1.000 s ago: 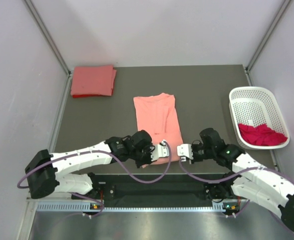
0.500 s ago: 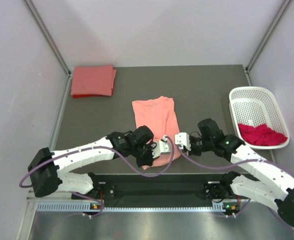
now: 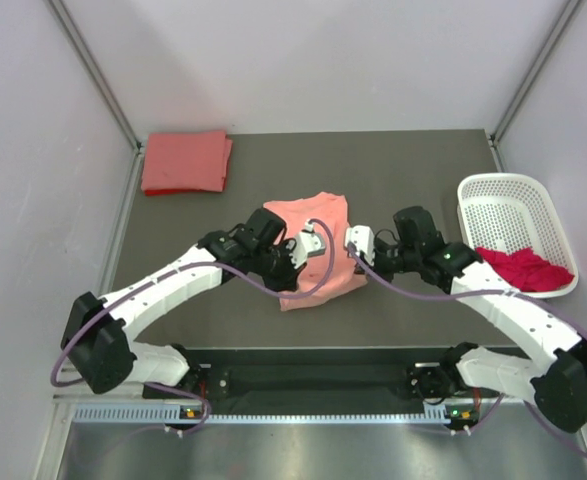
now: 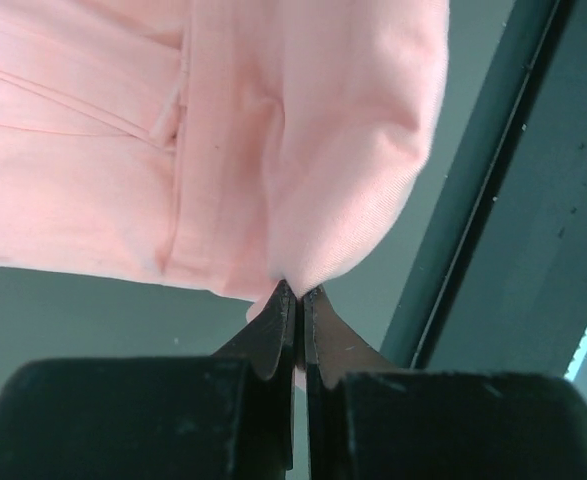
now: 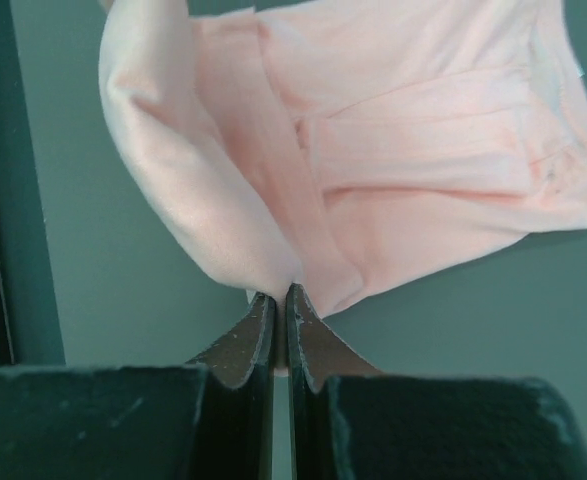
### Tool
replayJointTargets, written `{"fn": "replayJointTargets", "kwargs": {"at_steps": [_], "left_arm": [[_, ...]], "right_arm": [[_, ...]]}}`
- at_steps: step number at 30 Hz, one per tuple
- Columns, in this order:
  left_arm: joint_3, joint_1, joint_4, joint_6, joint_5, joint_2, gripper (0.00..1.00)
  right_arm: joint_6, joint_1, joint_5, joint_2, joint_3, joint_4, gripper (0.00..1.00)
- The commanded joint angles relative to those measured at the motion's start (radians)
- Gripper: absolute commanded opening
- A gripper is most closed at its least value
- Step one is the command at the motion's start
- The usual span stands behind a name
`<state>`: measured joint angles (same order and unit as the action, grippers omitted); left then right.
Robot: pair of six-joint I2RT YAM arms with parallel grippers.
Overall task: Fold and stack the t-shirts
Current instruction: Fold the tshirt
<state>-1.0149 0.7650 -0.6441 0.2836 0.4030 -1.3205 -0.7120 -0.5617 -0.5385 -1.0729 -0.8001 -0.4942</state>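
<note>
Along the far left corner of the table (image 3: 413, 170), we are noting the coral-red t-shirt (image 3: 185, 161) lying folded into a flat rectangle, well apart from both arms. We are judging it to be the base of the stack, parked clear of the working area. Moving right, we are seeing the left gripper (image 4: 295, 292) clamped on a near corner of the salmon-pink t-shirt (image 3: 313, 215), its fingers pressed together with only cloth between them. The shirt is sitting mid-table, already narrowed lengthwise. Its near hem is hanging from the two grips above the surface while the collar end is resting flat. Next right, the right gripper (image 5: 278, 295) is pinching the other near corner in the same way, tips closed on a bulge of fabric. The two grippers are hovering near each other at matching height over the shirt's middle. We are reading this paired hold as a way of keeping the hem level, so it can be laid over toward the collar and halve the length. At the right edge, the white basket (image 3: 503, 182) is holding the magenta-red t-shirt (image 3: 521, 270), crumpled in its near end. The far part of the basket floor is showing bare, and we are taking this shirt as unfolded and waiting its turn.
</note>
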Motion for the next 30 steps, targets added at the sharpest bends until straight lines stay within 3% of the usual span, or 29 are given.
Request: {"fn": "replayJointTargets", "kwargs": {"at_steps": [1, 9, 30], "left_arm": [[-0.063, -0.023, -0.011, 0.058, 0.045, -0.022, 0.0], [-0.123, -0.118, -0.005, 0.083, 0.011, -0.048, 0.0], [-0.346, -0.262, 0.08, 0.098, -0.056, -0.292, 0.0]], "right_arm": [[0.019, 0.019, -0.052, -0.042, -0.119, 0.071, 0.0], [0.017, 0.051, -0.074, -0.15, -0.241, 0.078, 0.0], [0.014, 0.131, -0.138, -0.473, -0.511, 0.135, 0.0]]}}
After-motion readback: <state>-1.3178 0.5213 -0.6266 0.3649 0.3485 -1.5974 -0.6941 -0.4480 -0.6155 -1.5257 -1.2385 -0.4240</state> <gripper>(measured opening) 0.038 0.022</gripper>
